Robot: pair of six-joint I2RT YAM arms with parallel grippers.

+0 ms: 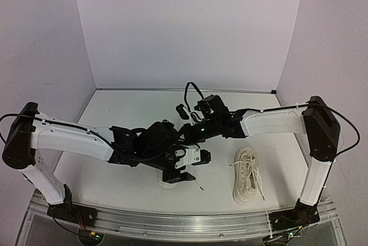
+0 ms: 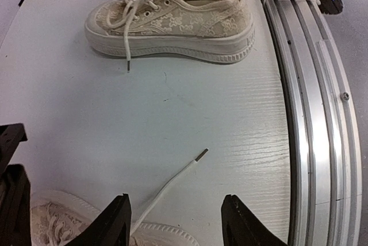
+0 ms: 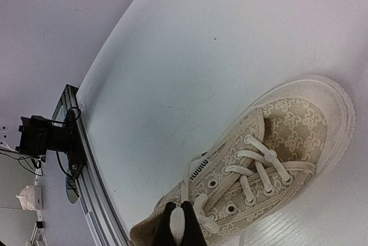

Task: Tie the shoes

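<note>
While L arm stretches to table (image 2: 115, 119) centre, left gripper (image 2: 177, 200) hangs w/ fingers spread either side of loose lace end (image 2: 190, 165). Centre shoe (image 3: 270, 160) sits under both grippers, mostly hidden from above. Right gripper (image 3: 178, 208) pressed together, pinching lace (image 3: 177, 223) by eyelets. Second shoe (image 1: 247, 174) well apart, far R, near front rail (image 2: 310, 114).

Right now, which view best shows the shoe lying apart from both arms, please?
Left wrist view: that shoe lies whole, side-on. The top view shows it small, from above; the right wrist view shows only the other shoe.
</note>
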